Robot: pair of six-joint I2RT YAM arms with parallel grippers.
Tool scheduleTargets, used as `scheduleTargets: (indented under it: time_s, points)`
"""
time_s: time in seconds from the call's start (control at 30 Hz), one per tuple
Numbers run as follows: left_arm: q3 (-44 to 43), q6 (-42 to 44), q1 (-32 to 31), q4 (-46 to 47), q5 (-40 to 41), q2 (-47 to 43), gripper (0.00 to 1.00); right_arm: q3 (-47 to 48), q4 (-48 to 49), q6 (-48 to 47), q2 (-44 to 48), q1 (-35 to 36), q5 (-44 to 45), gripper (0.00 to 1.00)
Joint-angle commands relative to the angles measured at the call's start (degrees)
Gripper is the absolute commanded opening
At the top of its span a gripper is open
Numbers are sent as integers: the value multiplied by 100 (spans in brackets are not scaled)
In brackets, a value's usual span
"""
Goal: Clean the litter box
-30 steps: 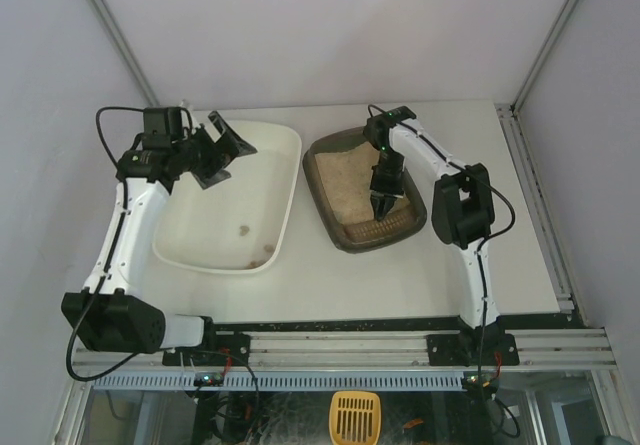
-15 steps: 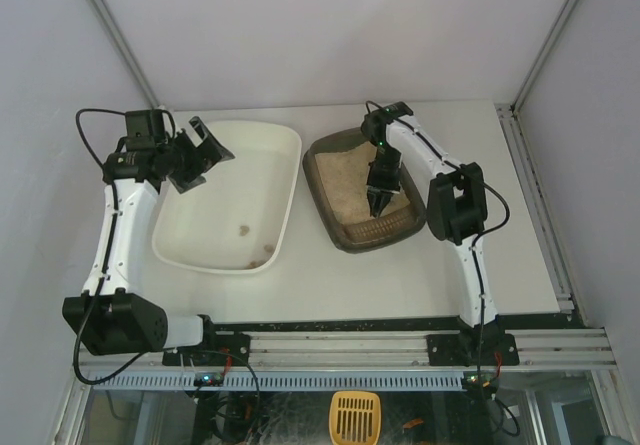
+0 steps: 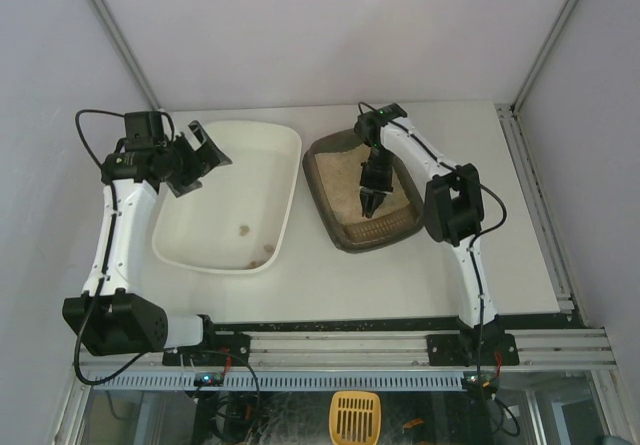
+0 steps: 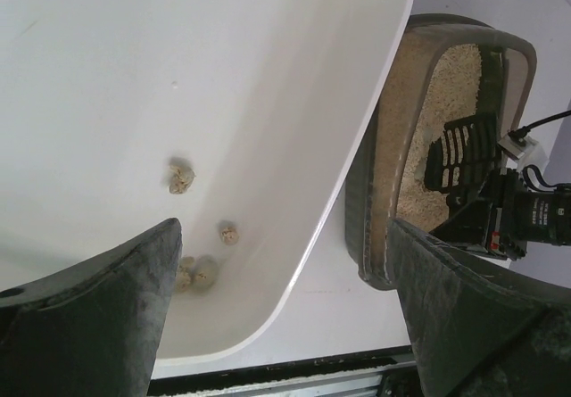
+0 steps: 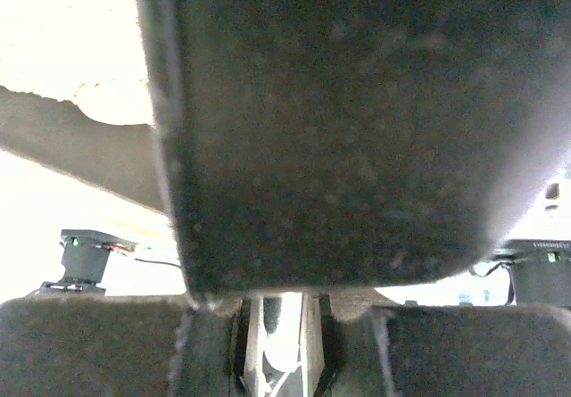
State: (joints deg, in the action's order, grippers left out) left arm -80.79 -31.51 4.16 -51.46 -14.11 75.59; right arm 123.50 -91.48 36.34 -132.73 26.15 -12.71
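- Left tool (image 3: 205,165), seen from the top view, hangs over the far left corner of the white tray (image 3: 290,180) with its fingers spread apart, gripping nothing.
- The right tool (image 3: 367,205) points down into the litter box (image 3: 318,180). This is a dark grey-brown rounded-rectangular tray with a thick rim, and it lies slightly askew on the pale surface (image 3: 400,285), just right of the white tray.
- Beige, grainy litter (image 3: 345,180) covers the box floor.
- The white tray is larger, glossy and smooth with rounded corners. A few small brownish clumps (image 3: 243,230) lie toward its near end.
- In the left wrist view, the left tool (image 4: 284,236) shows two dark, matte, rough-textured fingers (image 4: 107,317), wide apart at the lower corners with nothing between them.
- Below them, lumpy sand-coloured clumps (image 4: 181,179) lie on the slick floor of the white tray (image 4: 268,58).
- The litter box (image 4: 359,201) sits close beside the tray's rim; it cannot be told whether the two touch.
- A black slotted scoop (image 4: 457,152) stands in the sandy litter (image 4: 446,76), and the right tool (image 4: 500,219) is closed on its handle end.
- In the right wrist view, the right tool (image 5: 281,312) is clamped on the scoop (image 5: 339,129), whose flat, dark, speckled face fills most of the view.
- Its fingers (image 5: 89,348) show as dark pads along the bottom edge.
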Motion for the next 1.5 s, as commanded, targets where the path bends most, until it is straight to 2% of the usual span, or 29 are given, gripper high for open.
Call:
scheduleTargets:
  time_s: [0.0,0.2,0.4,0.63,0.93,1.47]
  points:
    - [-218,230,75,-86,57,-159,100,37,452,-452,-228,290,-971,0]
    - [-240,365,107,-145,140,-133,100,37,479,-596,-101,338,-679,0]
    - [-136,429,123,-87,184,-171,100,-810,1008,-746,103,329,-669,0]
    - [-35,472,130,-52,145,-181,99,-1355,1547,-969,291,305,2,0]
    - [57,629,131,-9,244,-202,98,-1386,1913,-1174,99,241,-717,0]
    - [176,759,129,-41,294,-350,98,-1152,2521,-1220,-139,219,-1209,0]
